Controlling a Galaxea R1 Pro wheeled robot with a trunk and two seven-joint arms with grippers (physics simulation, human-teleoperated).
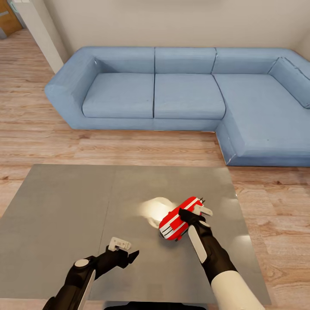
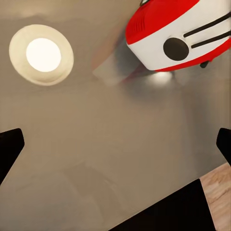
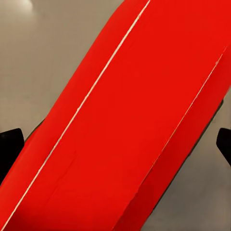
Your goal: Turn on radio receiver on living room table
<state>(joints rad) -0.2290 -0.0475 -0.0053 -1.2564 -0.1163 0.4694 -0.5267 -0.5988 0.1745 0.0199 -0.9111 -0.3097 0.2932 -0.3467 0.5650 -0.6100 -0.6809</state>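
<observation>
Your right gripper (image 1: 193,216) is on the radio (image 1: 181,218), which sits on the right half of the table (image 1: 64,215), lying at a slant with its red and white striped face turned toward you. In the right wrist view the red shell (image 3: 130,120) runs between the two dark fingertips (image 3: 9,149), which stand wide at either edge; you're spread around the radio's body, though whether the fingers actually press on it can't be told. Your left gripper (image 1: 125,254) hangs over the near middle of the table, well apart from the radio, jaws open and holding nothing. From the left wrist view you can see the radio's end (image 2: 178,36) with a dark round knob and black slots, resting on the grey top beside a bright round lamp reflection (image 2: 42,54). Beyond the table lie the wood floor (image 1: 34,137) and the blue sofa (image 1: 172,94) against the beige wall.
</observation>
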